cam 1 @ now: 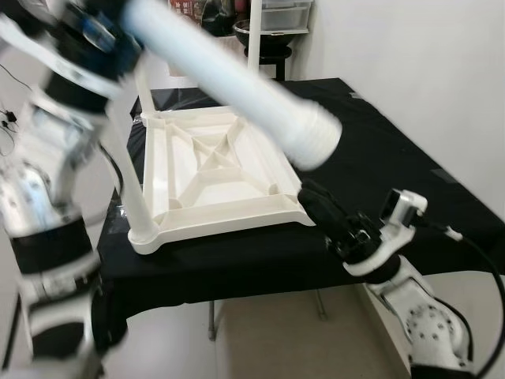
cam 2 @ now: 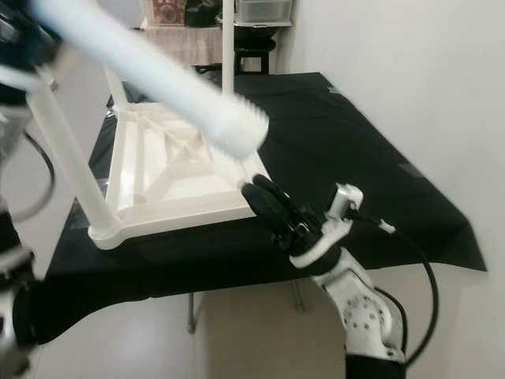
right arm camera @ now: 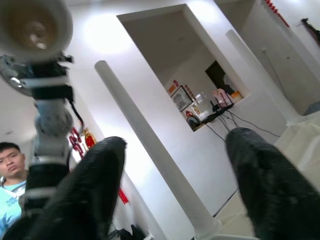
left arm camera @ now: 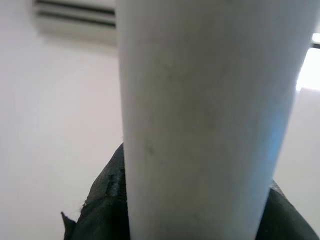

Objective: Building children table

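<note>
A white plastic table top [cam 1: 213, 170] lies upside down on the black-covered table [cam 1: 394, 150]. White legs stand upright in it at the near left corner [cam 1: 130, 197], the far left [cam 1: 144, 87] and the far right [cam 1: 254, 31]. My left gripper [cam 1: 99, 35], raised at the upper left, is shut on a loose white leg [cam 1: 237, 87]. That leg slants down over the top, and its threaded end [cam 1: 317, 136] hangs above the near right corner. My right gripper [cam 1: 325, 212] is open just off that corner, and nothing is between its fingers [right arm camera: 265, 180].
A dark stool with a bowl [cam 1: 268, 35] and shelves stand behind the table. A white wall [cam 1: 426, 55] runs along the right. The table's front edge [cam 1: 260, 276] is close to me, with floor below. A person [right arm camera: 11, 170] is nearby.
</note>
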You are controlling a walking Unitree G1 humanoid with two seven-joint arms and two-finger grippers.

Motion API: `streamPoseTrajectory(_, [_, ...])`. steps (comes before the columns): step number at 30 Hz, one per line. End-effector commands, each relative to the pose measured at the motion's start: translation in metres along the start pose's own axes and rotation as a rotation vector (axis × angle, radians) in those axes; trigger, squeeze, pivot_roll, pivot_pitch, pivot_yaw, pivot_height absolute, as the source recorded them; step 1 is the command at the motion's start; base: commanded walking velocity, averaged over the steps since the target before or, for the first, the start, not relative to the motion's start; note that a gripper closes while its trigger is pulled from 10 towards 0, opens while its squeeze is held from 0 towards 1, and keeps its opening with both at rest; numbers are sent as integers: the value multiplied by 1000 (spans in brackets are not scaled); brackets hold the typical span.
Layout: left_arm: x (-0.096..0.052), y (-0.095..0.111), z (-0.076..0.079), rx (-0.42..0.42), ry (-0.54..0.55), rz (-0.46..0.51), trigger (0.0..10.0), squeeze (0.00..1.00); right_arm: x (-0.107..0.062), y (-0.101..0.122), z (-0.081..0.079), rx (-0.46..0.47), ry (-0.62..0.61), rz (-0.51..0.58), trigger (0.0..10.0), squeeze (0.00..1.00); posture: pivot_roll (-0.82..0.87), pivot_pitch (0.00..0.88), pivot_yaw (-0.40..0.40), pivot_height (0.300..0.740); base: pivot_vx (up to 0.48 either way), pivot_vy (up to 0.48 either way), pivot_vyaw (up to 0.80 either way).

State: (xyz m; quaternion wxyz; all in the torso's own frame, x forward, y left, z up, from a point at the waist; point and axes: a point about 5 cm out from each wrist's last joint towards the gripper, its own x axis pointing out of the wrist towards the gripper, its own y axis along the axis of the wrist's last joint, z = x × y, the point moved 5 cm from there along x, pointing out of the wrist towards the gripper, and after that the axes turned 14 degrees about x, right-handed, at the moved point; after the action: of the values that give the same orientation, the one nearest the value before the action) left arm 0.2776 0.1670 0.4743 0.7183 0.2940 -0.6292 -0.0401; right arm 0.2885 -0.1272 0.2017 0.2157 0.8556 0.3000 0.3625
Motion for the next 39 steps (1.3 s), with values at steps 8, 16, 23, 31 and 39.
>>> streamPoseTrajectory(8, [-8,-37,-18,294,4,-343,0,0,-18,-10,6,-380,-126,-354,10000,1000,21,17,-4,740,0,0,0])
streamPoseTrajectory(16, [-72,-138,-23,294,-54,-737,0,0,4,20,-19,-679,-18,-549,10000,1000,8,3,1,740,0,0,0])
streamPoseTrajectory(23, [-81,-168,-4,219,-142,-773,0,0,35,-12,-29,-767,113,-663,10000,1000,5,0,-2,740,0,0,0])
streamPoseTrajectory(31, [-74,-181,10,214,-201,-738,0,0,59,-60,20,-748,-117,-758,10000,0,16,1,-15,740,0,0,0])
streamPoseTrajectory(39, [-80,-191,15,245,-235,-758,10000,0,75,-62,26,-668,-185,-678,10000,0,15,1,-18,740,0,0,0])
